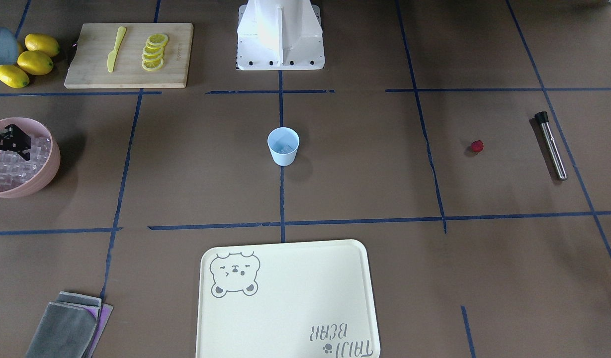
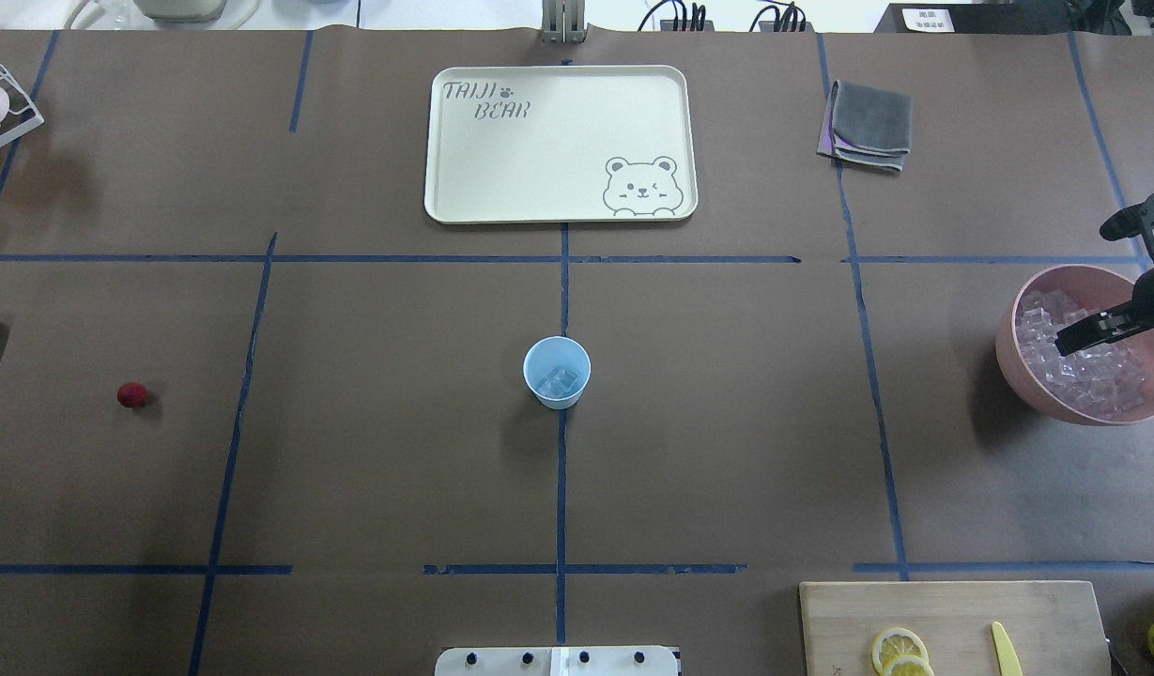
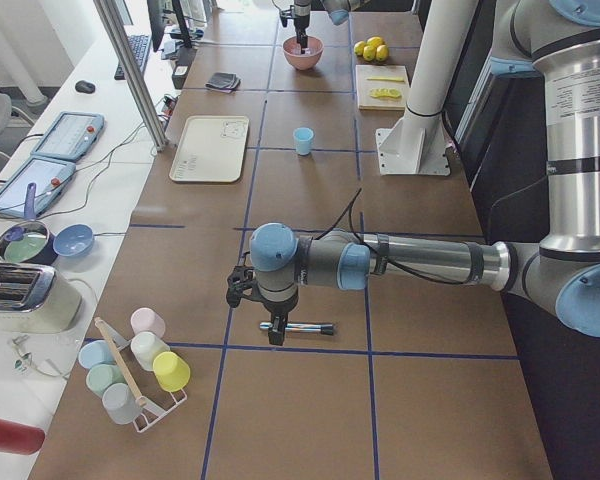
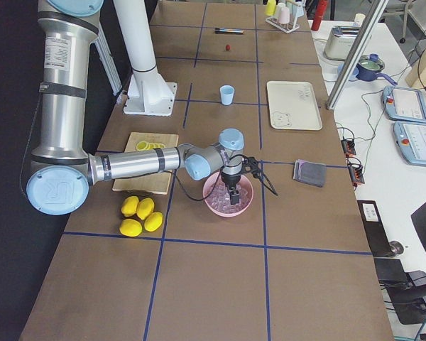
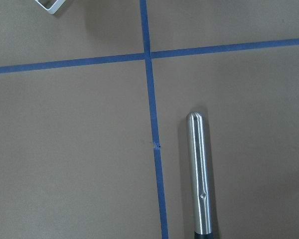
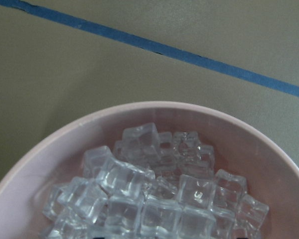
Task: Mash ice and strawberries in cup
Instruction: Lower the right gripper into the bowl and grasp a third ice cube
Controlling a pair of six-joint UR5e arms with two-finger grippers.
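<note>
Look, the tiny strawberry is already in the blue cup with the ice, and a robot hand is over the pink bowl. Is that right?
Not quite. The strawberry isn't in the cup; it lies alone on the table, far off to one side, as the overhead view shows. The cup does hold ice, and the right gripper is over the pink bowl.

The only words I can read are "TAIJI BEAR" (image 2: 487, 99), printed in grey capitals in one corner of the cream rectangular plastic tray with rounded corners (image 2: 558, 150). A small grey paw print (image 2: 507, 92) sits between the two words. In the opposite corner is a grey line drawing of a winking bear's head (image 2: 640, 186). In the front-facing view the same lettering (image 1: 342, 340) appears upside down. The white sticker on my right arm's silver tube (image 4: 59, 48) carries print too small to read.
</note>
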